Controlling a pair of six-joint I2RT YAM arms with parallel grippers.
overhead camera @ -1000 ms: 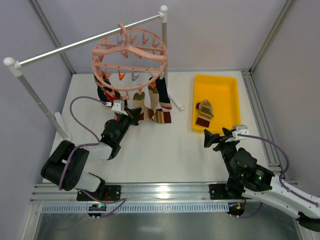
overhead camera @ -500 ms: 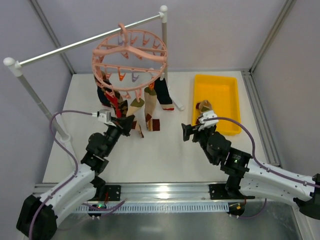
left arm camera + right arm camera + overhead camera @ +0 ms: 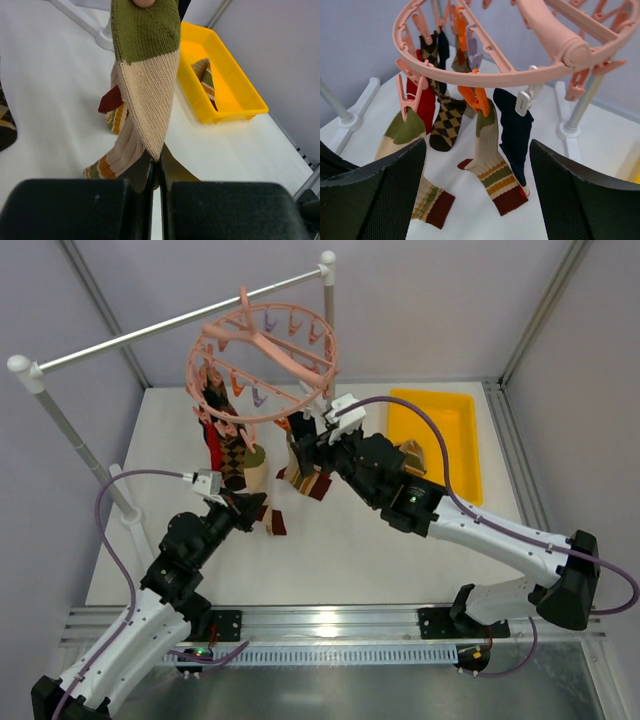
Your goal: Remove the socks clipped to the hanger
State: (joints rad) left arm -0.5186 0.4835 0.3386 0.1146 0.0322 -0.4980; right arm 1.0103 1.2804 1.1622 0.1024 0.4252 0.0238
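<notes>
Top external view: the hanger (image 3: 272,346) is seen tilted on the rail (image 3: 170,320), with socks (image 3: 232,455) clipped beneath it. A loose sock (image 3: 206,80) is lying in the yellow tray (image 3: 440,420), so a small part of the job can be judged done.

In the right wrist view at least five are counted on the clips: a tan sock (image 3: 402,132), a red sock (image 3: 425,107), an argyle sock (image 3: 447,122), a striped sock (image 3: 492,170) and a navy sock (image 3: 515,135). More may be hidden behind them.

The tan sock is pinched low down by the left gripper (image 3: 159,167), whose fingers are pressed together on the fabric. Its olive top is held by a pink clip (image 3: 406,95), so its release is judged begun but not finished.

The right gripper (image 3: 305,440) is held spread wide just beside the hanger's near edge, with nothing between its fingers. Nearly all of the unclipping is left to be done.
</notes>
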